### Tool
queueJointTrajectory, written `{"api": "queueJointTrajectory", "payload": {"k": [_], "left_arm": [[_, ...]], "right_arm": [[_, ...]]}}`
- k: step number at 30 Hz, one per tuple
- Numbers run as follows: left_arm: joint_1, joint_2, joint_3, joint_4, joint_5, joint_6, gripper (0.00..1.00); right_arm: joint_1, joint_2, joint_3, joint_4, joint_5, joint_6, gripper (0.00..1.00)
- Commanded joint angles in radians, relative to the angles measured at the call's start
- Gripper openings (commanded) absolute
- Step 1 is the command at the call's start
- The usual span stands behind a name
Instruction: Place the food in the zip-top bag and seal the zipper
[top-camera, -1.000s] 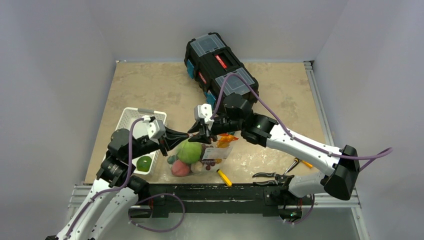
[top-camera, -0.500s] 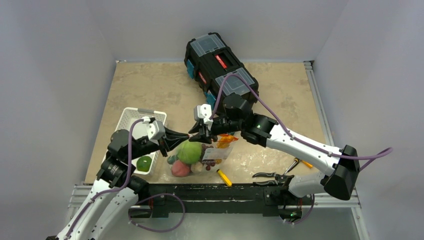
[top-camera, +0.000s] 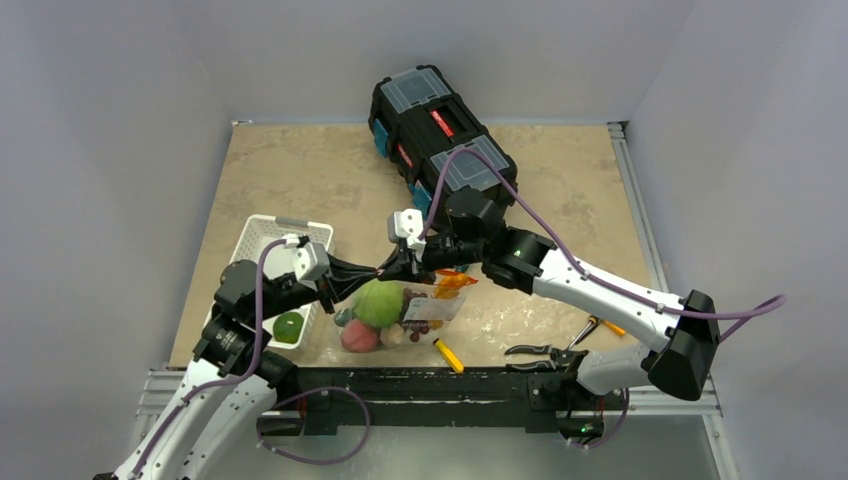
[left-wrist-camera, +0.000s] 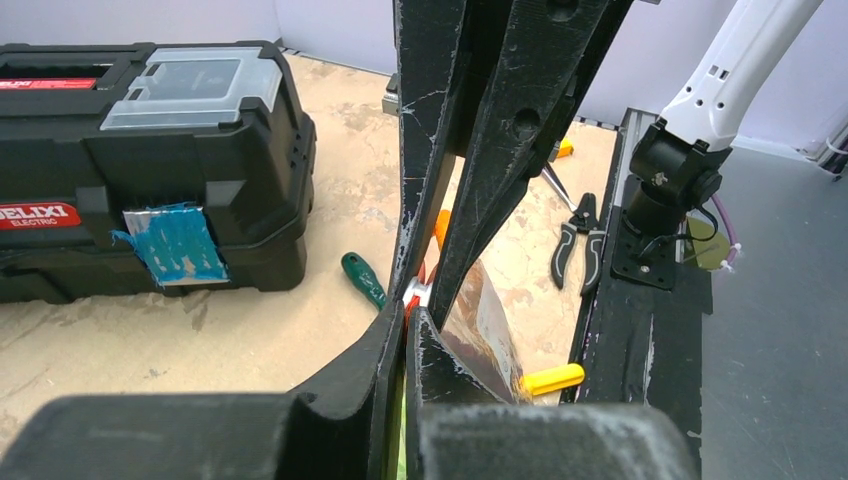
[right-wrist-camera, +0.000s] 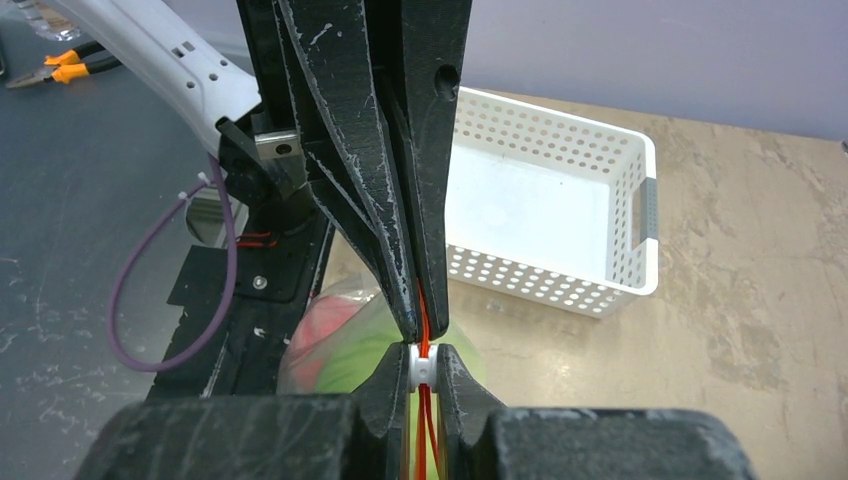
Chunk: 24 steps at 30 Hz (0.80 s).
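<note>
Bases sit bolted at the near edge of the table (top-camera: 300, 170); both arms fold inward and meet tip to tip over the front centre.

Near edge: pliers (top-camera: 540, 352) lie flat, close to the right arm's base, and a yellow-handled tool lies near the front centre, by the bag.

Just beyond: the zip-top bag (top-camera: 430, 308) lies on the table between the white basket (top-camera: 262, 240) and the pliers. A pale green cabbage (top-camera: 378, 302) and a pink peach (top-camera: 360, 337) show through the plastic. A green round fruit (top-camera: 289, 327) sits in the near end of the basket, outside the bag.

Left arm: elbow bent low at the near left, forearm running right past the basket's corner, wrist about level. The left pincer (top-camera: 380, 271) points right with its fingers together, clamped on the zipper (right-wrist-camera: 424, 315).

Right arm: the long white link runs left and away from its base, the elbow is high near the bag's far side, and the wrist is turned back to the left. The right pincer (top-camera: 405, 268) points at the left one, almost touching it. Its fingers are closed on the white tab (right-wrist-camera: 420, 368) of the same orange-red strip, as seen in the right wrist view. The strip is held up off the table, taut between the two grips.

Beyond the grip: a green-handled screwdriver (left-wrist-camera: 362, 280) lies on the table in the left wrist view.

Far side: the black toolbox (top-camera: 440, 125) stands with its lid shut, well apart from the bag.
</note>
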Motion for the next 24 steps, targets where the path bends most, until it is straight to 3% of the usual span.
{"api": "queueJointTrajectory", "payload": {"k": [1, 9, 24], "left_arm": [[0.002, -0.017, 0.013, 0.106, -0.001, -0.031, 0.0], [0.002, -0.056, 0.132, -0.131, -0.129, -0.004, 0.0], [0.002, -0.2, 0.211, -0.304, -0.398, 0.05, 0.0]], "right_arm": [[0.001, -0.016, 0.025, 0.008, 0.038, -0.007, 0.0], [0.001, -0.062, -0.03, 0.057, 0.075, -0.006, 0.0], [0.0, -0.127, -0.072, 0.034, 0.122, -0.009, 0.0]]}}
